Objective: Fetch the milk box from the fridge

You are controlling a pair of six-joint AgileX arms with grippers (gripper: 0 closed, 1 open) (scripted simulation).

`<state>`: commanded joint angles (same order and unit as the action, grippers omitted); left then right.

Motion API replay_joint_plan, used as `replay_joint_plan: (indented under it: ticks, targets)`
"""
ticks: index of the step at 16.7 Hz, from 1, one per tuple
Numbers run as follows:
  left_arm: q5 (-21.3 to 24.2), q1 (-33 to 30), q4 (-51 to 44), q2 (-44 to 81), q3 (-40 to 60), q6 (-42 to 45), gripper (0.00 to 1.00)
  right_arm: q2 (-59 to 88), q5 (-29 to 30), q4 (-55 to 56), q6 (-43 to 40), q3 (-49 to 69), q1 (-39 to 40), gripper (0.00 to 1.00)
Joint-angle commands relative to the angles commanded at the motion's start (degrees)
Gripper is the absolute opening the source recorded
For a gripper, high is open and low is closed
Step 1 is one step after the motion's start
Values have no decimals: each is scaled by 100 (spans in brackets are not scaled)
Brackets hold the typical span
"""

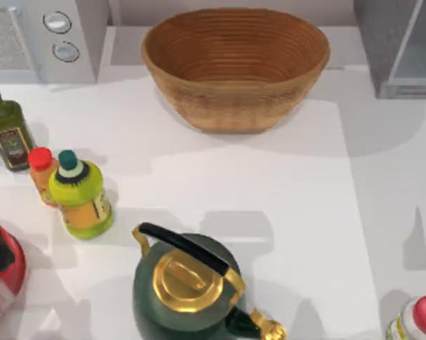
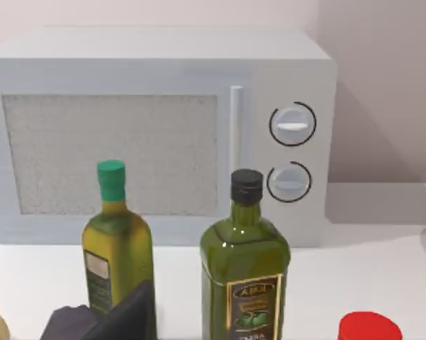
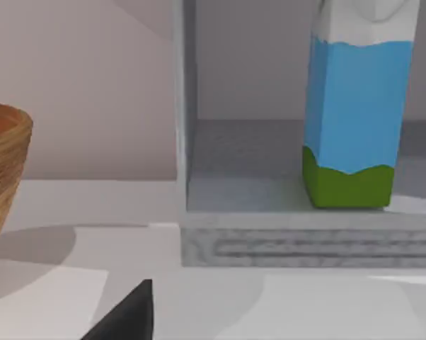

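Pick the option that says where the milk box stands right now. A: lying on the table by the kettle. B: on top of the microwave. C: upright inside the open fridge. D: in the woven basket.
C: the right wrist view shows the milk box standing upright on the floor of the fridge, whose interior is open to view.

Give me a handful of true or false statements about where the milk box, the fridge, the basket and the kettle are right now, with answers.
1. The milk box stands upright inside the fridge. True.
2. The fridge is shut. False: the right wrist view looks into its open inside.
3. The basket holds the milk box. False: the basket is empty.
4. The kettle is green with a gold lid. True.
5. The microwave has two round knobs. True.
6. The milk box lies on its side on the table. False: it stands in the fridge.
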<state>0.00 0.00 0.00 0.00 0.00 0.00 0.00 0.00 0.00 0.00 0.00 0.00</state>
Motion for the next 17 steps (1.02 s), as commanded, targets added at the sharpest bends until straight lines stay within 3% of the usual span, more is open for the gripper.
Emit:
replay_joint_plan:
  ticks: [7, 17]
  targets:
    - [0, 0, 0, 0, 0, 0, 100, 895, -319, 833, -5, 101, -282, 100]
    - [0, 0, 0, 0, 0, 0, 100, 5837, -1708, 5293, 30, 614, -1714, 100]
